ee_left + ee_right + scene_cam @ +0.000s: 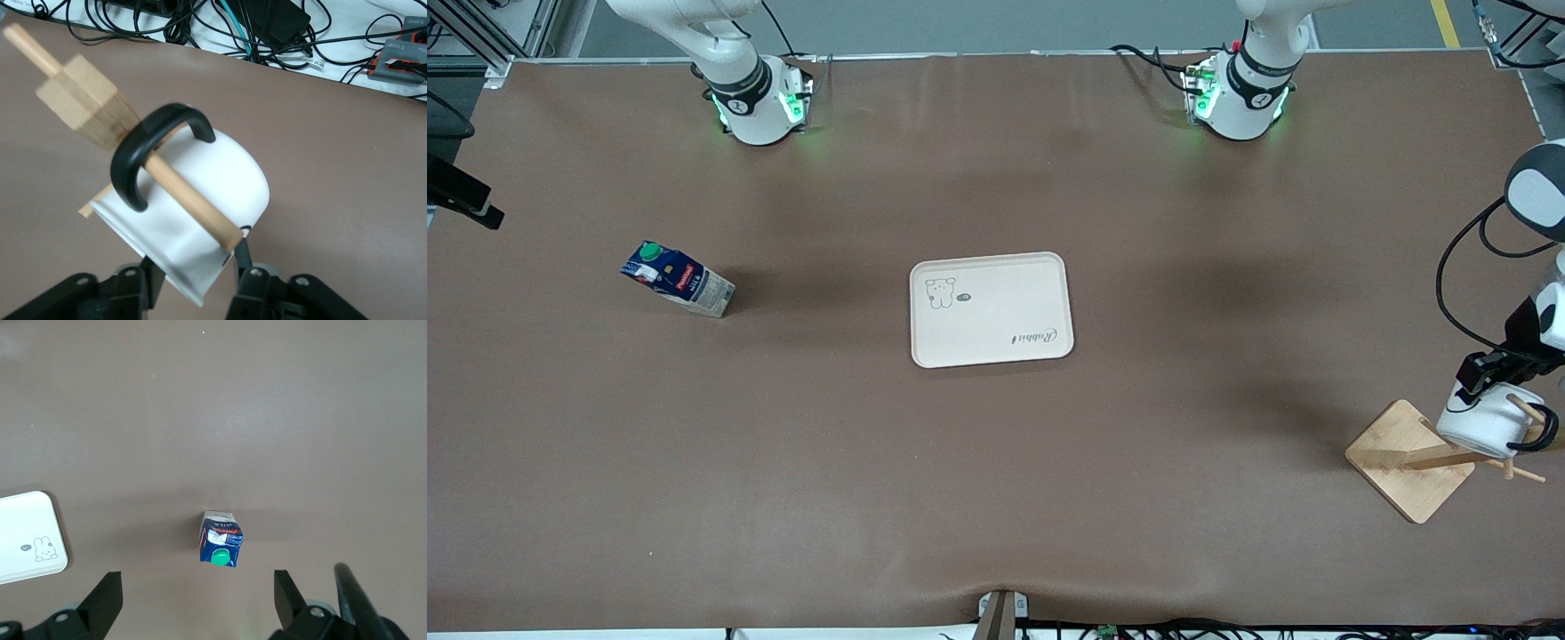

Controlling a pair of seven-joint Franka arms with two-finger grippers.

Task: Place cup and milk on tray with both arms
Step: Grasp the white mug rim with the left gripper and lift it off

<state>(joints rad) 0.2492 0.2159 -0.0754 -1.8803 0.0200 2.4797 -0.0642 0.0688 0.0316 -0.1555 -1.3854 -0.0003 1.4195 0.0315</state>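
The white cup (1485,427) hangs by its black handle (143,157) on a wooden peg (190,200) of the rack, at the left arm's end of the table. My left gripper (1480,378) has its fingers closing on the wall of the cup (220,180) near its rim. The dark-blue milk (679,278) with its green cap stands on the table toward the right arm's end. My right gripper (197,600) hangs high over the milk (221,540), open and holding nothing. The cream tray (990,308) lies bare mid-table.
The rack's square wooden base (1400,462) sits near the table's edge at the left arm's end, its post (83,100) and pegs sticking out. Cables and boxes (267,27) lie off the table past the rack. The tray's corner (27,537) shows beside the milk.
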